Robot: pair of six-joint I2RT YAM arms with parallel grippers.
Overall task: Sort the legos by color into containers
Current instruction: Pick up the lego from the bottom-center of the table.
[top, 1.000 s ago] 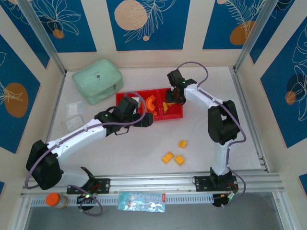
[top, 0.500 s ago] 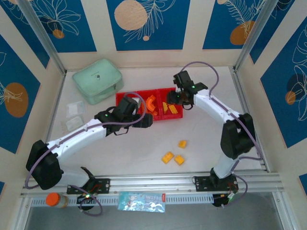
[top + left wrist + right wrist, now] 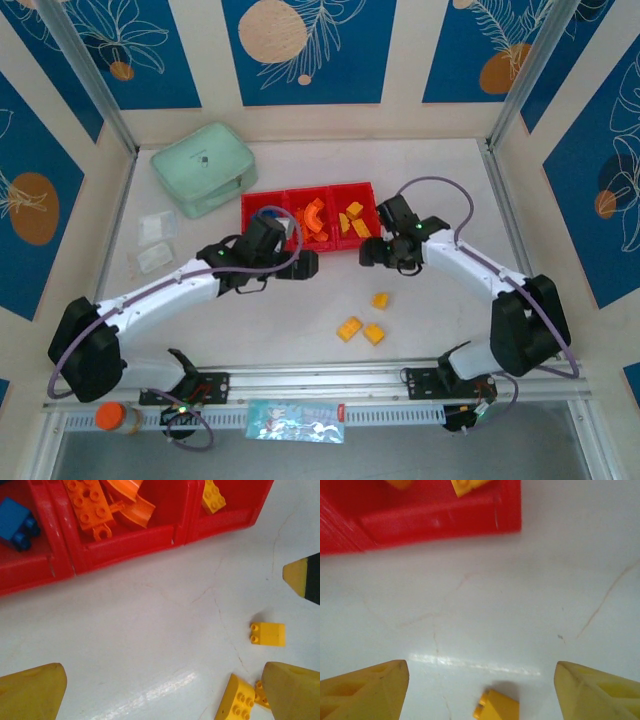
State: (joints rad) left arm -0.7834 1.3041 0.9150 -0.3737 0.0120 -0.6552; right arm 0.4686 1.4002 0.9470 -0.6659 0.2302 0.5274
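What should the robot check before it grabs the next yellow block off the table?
1. Right gripper open and empty: ok.
2. Small yellow plastic lego block centred between that gripper's jaws in the right wrist view: ok.
3. Left gripper open and empty: ok.
4. Low bright-red plastic tray, one colour per compartment as far as seen: ok.
5. White table free of loose legos: not ok, three yellow blocks lie there.
6. Enough room between the two grippers: cannot tell.

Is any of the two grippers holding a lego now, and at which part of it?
Nothing is held. Both the left gripper and the right gripper stand open and empty.
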